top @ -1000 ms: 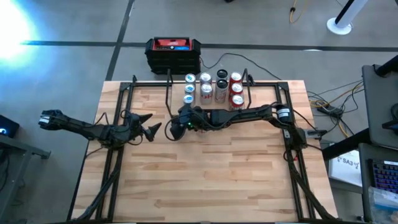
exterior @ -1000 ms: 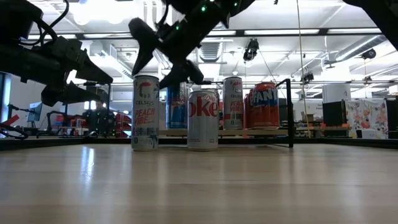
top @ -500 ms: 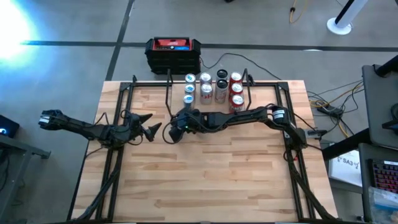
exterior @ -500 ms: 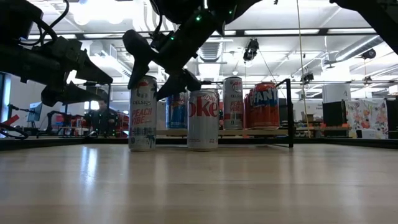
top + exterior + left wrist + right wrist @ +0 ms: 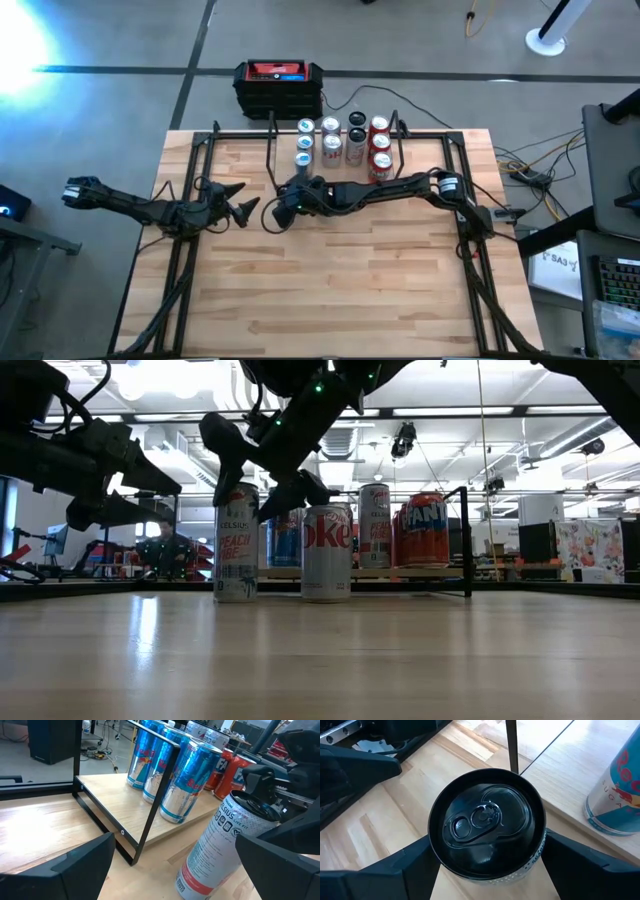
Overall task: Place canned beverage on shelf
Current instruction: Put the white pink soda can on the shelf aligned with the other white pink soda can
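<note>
A tall white Celsius can (image 5: 236, 542) stands upright on its base on the table, in front of the shelf's left end. My right gripper (image 5: 283, 207) reaches in from the table's right and is shut on the can's top (image 5: 485, 822). The shelf (image 5: 400, 572), a light wood board with thin black posts, carries several cans (image 5: 345, 142). My left gripper (image 5: 240, 208) hangs open and empty just left of the can, which also shows in the left wrist view (image 5: 215, 850). My right gripper pinches the can's wall just below the rim (image 5: 436, 865) between its two fingers, one on each side. The fingers (image 5: 225, 450) slant down from above and from the table's right. The can stands upright with its base on the table.
A silver Coke can (image 5: 327, 553) stands close on the Celsius can's right. Blue Red Bull cans (image 5: 190, 780) stand at the shelf's left end behind a black post (image 5: 160, 795). A black box with a red top (image 5: 279, 85) sits beyond the far edge.
My right gripper has come down a little around the can's top. Half a second ago the can leaned slightly toward the table's left; now it stands upright again at about its first place.
</note>
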`<state>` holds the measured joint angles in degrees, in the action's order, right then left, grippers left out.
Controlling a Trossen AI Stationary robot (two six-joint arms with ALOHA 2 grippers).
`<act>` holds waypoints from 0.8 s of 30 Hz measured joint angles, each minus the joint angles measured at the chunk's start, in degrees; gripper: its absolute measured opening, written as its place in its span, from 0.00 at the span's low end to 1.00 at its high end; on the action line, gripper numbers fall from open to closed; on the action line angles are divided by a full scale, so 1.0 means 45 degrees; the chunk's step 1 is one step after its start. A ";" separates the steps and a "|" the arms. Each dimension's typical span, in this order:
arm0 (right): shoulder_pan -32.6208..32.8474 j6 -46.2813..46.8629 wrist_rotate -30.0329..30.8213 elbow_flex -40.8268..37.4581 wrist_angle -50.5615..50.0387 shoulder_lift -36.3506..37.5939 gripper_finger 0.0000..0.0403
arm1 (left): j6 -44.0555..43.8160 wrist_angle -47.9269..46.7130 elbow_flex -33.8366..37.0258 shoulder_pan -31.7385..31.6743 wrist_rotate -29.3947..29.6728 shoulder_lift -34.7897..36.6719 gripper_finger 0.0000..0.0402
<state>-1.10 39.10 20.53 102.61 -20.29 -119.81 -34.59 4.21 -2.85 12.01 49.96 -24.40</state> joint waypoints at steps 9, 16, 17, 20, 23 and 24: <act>-0.0005 -0.0035 -0.0135 0.0019 -0.0028 0.0011 0.62 | -0.0003 0.0005 0.0000 -0.0005 -0.0001 0.0000 0.99; 0.0087 0.0135 -0.0199 0.0024 -0.0087 0.0029 0.60 | -0.0001 0.0005 0.0000 0.0000 -0.0001 0.0000 0.99; 0.0120 0.0139 -0.0196 0.0024 -0.0093 0.0029 0.60 | -0.0003 0.0005 0.0000 0.0000 -0.0001 0.0000 0.99; 0.0235 0.0196 -0.0227 0.0024 -0.0336 0.0167 0.60 | 0.0000 0.0005 0.0000 -0.0002 -0.0001 0.0000 0.99; 0.0373 0.0227 -0.0358 0.0157 -0.0991 0.0421 0.60 | 0.0000 0.0005 0.0000 0.0000 -0.0001 0.0000 0.99; 0.0418 0.0232 -0.0369 0.0325 -0.1245 0.0440 0.60 | -0.0002 0.0005 0.0000 -0.0002 -0.0001 0.0000 0.99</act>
<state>0.78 40.14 18.87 104.07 -25.90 -117.83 -34.60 4.23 -2.85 12.00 49.95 -24.40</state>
